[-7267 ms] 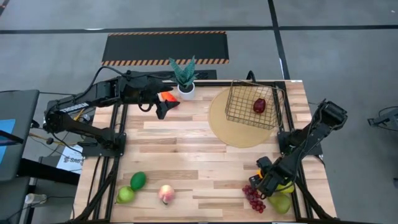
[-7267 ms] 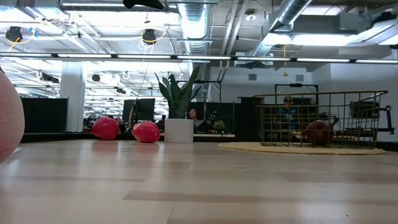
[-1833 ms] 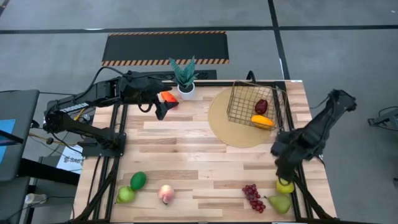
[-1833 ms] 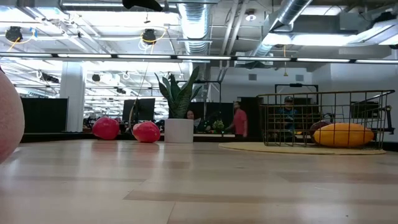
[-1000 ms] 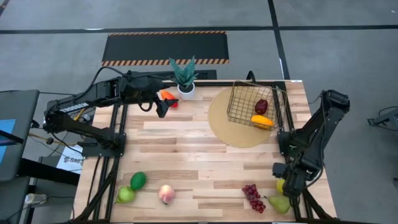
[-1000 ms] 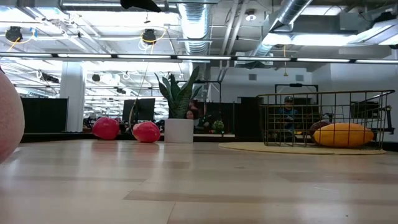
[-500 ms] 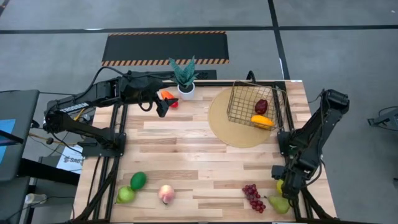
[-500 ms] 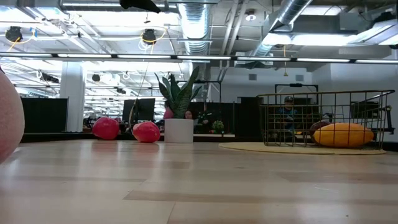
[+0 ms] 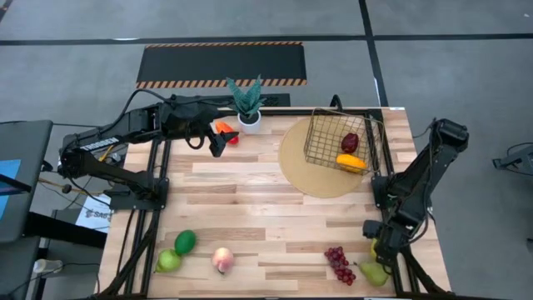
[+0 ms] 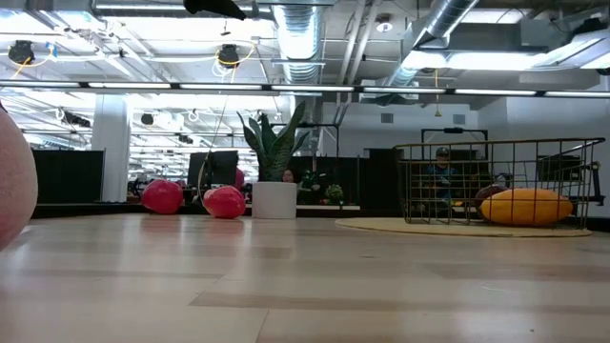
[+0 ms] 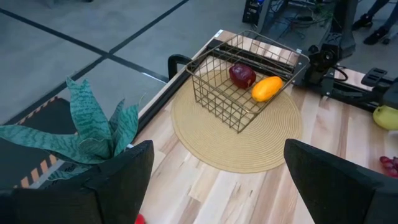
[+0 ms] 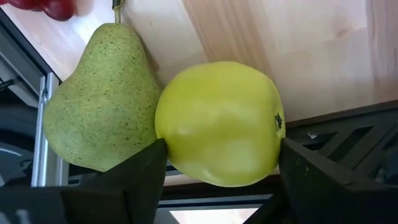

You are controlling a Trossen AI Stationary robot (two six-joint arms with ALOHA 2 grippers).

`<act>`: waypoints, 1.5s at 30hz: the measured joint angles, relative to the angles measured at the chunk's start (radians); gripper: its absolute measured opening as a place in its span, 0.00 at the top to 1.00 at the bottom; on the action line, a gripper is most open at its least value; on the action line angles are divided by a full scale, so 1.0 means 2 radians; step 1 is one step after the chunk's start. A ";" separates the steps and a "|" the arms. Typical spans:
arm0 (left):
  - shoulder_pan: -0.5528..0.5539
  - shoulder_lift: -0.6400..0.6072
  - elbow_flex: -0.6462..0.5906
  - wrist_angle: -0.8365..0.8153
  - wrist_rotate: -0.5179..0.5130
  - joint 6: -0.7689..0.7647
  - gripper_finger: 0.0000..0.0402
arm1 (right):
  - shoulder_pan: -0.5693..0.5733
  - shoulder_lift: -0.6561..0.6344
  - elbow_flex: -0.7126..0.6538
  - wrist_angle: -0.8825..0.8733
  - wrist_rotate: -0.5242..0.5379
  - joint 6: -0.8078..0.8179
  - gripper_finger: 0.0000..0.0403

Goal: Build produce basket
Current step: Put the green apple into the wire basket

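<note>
1. At the near right corner of the wooden surface point(image 9: 250, 200), the right gripper point(image 9: 381, 247) is down over a yellow-green apple point(image 12: 216, 123). In the right wrist view its two dark fingers point(image 12: 146, 174) stand on either side of the apple, at or nearly at its skin; whether they grip it cannot be told.
2. A speckled green pear point(image 12: 102, 99) lies against that apple, and purple grapes point(image 9: 338, 263) lie just beside the pear, toward the middle of the near edge.
3. Along the near edge on the left side lie a peach point(image 9: 221, 260), a green avocado point(image 9: 185, 242) and a second green apple point(image 9: 169, 261), close together. The pink curve at the left border of the low view looks like the peach.
4. Farther back on the right, a round tan mat point(image 9: 312, 179) carries the basket point(image 9: 323, 137). It holds a dark red apple point(image 11: 242, 75) and a yellow-orange mango point(image 11: 267, 88), which lie touching.
5. At the far side, a potted green plant point(image 9: 246, 102) stands in a white pot near the back edge.
6. The left gripper point(image 9: 218, 148) hovers just beside the plant, above an orange-red pepper point(image 9: 225, 131). Its fingers point(image 11: 127, 174) stand wide apart with nothing between them.
</note>
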 joint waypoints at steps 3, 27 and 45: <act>0.000 0.000 0.000 0.000 0.000 0.009 0.13 | -0.012 0.000 0.000 -0.003 -0.002 -0.007 0.36; 0.000 0.000 0.000 0.000 -0.002 0.016 0.13 | -0.127 -0.091 -0.004 -0.075 0.083 -0.025 0.43; 0.000 0.000 0.000 0.000 -0.001 0.017 0.13 | -0.236 -0.103 0.045 -0.054 0.130 -0.149 0.43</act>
